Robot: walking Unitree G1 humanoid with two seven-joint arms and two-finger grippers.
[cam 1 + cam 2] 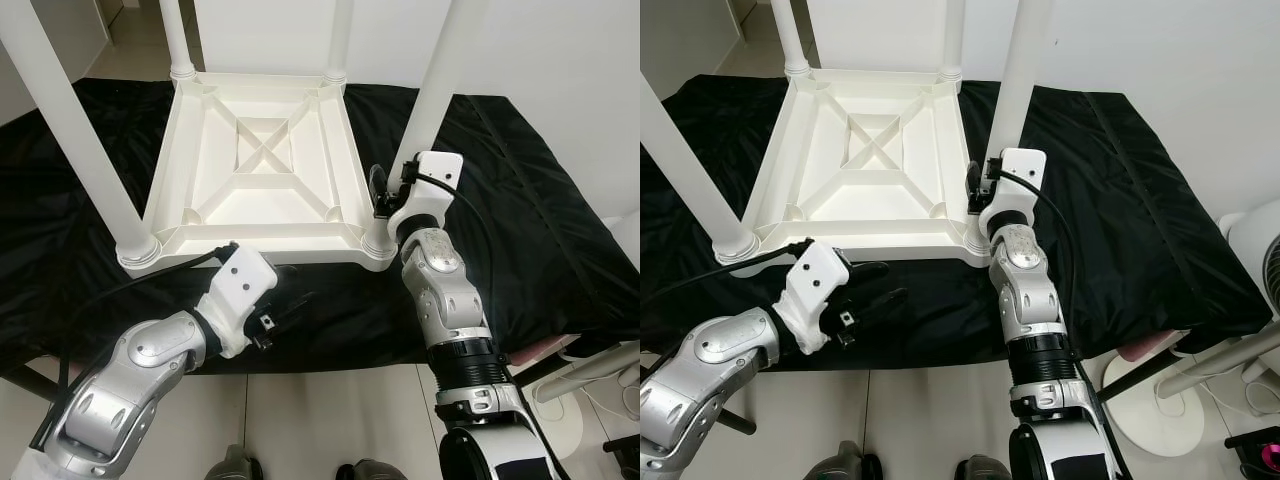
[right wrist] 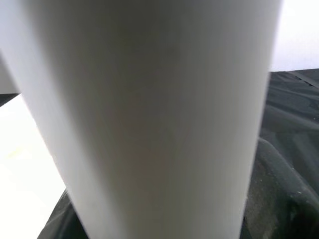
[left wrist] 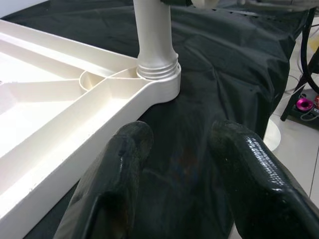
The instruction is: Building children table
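Four white legs stand up from the upturned children's table (image 1: 262, 160), which lies underside-up on a black cloth (image 1: 520, 210) spread over the tabletop. At the near right corner, the right hand (image 1: 378, 195) is against the lower end of the near right leg (image 1: 432, 90), just above its socket; whether its fingers actually clamp the leg I cannot tell. By the near edge of the white frame, the left hand (image 1: 285, 310) hovers over the cloth, its fingers (image 3: 119, 164) spread apart and holding nothing.
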